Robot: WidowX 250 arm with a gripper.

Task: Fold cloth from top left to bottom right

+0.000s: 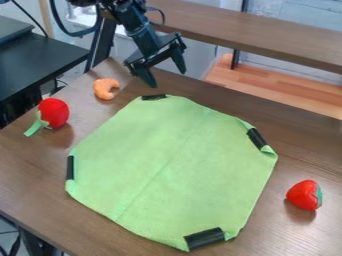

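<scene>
At the far side of the worktop [33, 182], we've got the end effector [167, 79] hanging wide open, gripping nothing! Near it, we see the green cloth [174, 167] spread between two red toys [55, 111].

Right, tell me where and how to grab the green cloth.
Probably best at the black strip on the top edge of the green cloth. Come down from above, on the side where the open gripper hangs, with the fingers straddling that edge. The cloth lies spread out flat, so its border should pinch most easily.
</scene>
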